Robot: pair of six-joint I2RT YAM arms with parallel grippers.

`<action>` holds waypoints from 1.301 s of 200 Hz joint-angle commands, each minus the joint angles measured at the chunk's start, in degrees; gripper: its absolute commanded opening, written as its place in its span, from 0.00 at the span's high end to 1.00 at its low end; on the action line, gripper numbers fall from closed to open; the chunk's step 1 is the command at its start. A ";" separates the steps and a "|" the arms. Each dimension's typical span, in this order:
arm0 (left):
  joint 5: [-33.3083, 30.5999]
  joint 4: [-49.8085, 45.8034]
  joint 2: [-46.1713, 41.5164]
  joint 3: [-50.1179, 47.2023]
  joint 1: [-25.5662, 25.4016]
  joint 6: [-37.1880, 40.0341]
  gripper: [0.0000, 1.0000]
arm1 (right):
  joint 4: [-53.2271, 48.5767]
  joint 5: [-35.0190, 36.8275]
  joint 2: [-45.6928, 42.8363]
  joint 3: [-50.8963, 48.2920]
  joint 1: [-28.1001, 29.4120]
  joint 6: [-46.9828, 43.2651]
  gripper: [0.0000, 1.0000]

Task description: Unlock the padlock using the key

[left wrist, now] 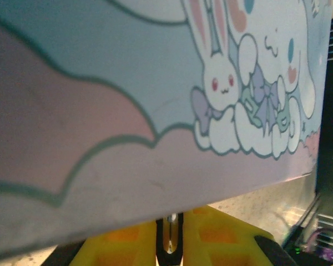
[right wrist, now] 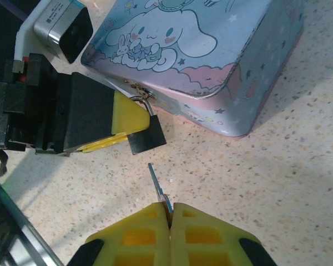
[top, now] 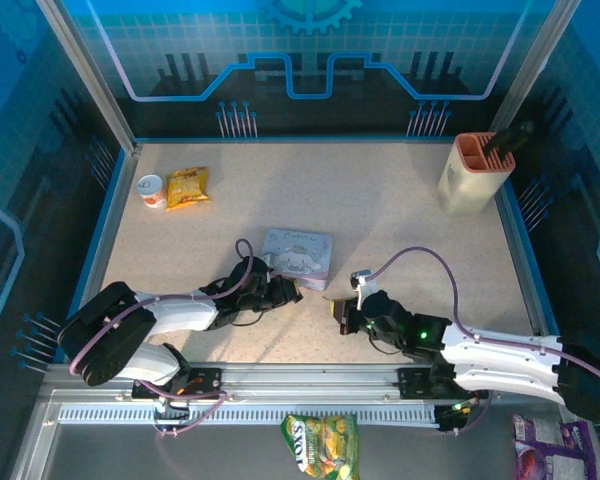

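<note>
Above the worktop (right wrist: 277, 183), right claw (right wrist: 169, 213) pinching key (right wrist: 155, 183), tip near padlock (right wrist: 147, 139) hung on tin box (right wrist: 211, 55), left claw (right wrist: 133, 133) clamping it.

- a robotics lab cell: two robot arms (top: 170, 315) bolted to a metal rail (top: 300, 378) at the edge of a speckled table (top: 400, 230)
- aluminium posts (top: 86, 75) and blue panels (top: 400, 40) printed with gear and circuit graphics wall it

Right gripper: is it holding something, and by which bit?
Yes: the right gripper pinches the key by its head, with the blade sticking out toward the padlock.
</note>
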 commanded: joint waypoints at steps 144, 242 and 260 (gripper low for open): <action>0.13 31.36 7.85 -3.41 -5.06 -16.56 0.99 | 14.50 -6.00 0.56 -9.55 -3.37 41.85 1.00; 3.48 52.93 23.30 -3.15 -6.02 -24.10 1.00 | 18.71 -13.98 -1.35 -12.68 -10.83 41.48 1.00; 3.55 52.27 23.29 -2.88 -6.37 -24.34 1.00 | 20.25 -15.20 -0.58 -12.69 -12.10 41.50 1.00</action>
